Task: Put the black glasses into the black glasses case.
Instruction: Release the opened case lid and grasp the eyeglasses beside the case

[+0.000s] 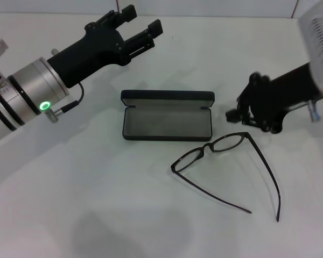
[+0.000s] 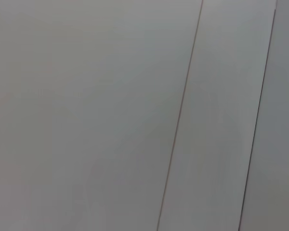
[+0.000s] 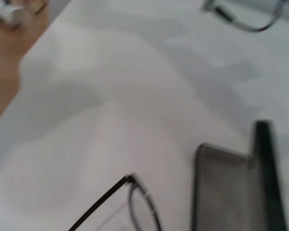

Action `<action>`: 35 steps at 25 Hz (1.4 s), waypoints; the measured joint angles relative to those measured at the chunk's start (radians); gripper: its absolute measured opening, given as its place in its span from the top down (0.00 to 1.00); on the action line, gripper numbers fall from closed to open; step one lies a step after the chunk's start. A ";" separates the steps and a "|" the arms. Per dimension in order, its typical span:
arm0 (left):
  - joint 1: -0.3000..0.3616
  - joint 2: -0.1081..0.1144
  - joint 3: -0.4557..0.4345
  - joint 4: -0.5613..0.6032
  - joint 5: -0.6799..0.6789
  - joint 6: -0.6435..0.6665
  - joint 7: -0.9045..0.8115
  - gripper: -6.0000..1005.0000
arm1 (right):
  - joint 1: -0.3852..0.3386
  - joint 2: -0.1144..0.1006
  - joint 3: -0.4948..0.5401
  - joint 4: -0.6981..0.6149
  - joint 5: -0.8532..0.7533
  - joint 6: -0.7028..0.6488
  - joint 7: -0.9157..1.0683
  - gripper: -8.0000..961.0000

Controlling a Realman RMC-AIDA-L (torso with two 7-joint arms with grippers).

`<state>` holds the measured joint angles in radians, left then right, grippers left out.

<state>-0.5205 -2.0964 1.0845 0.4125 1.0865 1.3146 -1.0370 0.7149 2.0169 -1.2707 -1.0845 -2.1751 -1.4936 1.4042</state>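
Lying on the white desk (image 1: 97,204) with both temple arms unfolded, the black glasses (image 1: 215,146) are seen in the head view just in front of the black glasses case (image 1: 167,121), close to its front right corner but apart from it. The lenses face the case, and the two thin temple arms run away from it toward the near edge of the desk. The case is set open, its grey-lined tray facing up and its lid standing along the far side. In the right wrist view one lens and its temple hinge (image 3: 130,180) are shown near the edge of the open case (image 3: 221,192).

The right gripper (image 1: 234,114) is held low just right of the case and just behind the right end of the glasses frame; nothing is held by it, and how far its jaws are parted cannot be told. The left gripper (image 1: 137,24) is raised well behind and to the left of the case, with its jaws spread apart and nothing between them. Only a pale panelled surface (image 2: 86,115) is shown in the left wrist view
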 joint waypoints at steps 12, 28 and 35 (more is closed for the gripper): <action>-0.020 -0.002 0.000 -0.007 -0.001 -0.002 0.023 0.20 | -0.086 0.002 0.002 -0.058 0.098 0.055 0.024 0.93; -0.054 0.002 -0.004 -0.040 -0.009 -0.063 0.043 0.20 | 0.184 0.011 -0.290 0.025 -0.081 0.017 0.272 0.57; -0.053 0.007 -0.008 -0.033 -0.015 -0.075 0.015 0.20 | 0.187 0.005 -0.286 0.004 -0.085 0.018 0.288 0.48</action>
<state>-0.5740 -2.0893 1.0768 0.3797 1.0720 1.2398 -1.0225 0.9017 2.0220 -1.5565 -1.0808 -2.2601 -1.4757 1.6919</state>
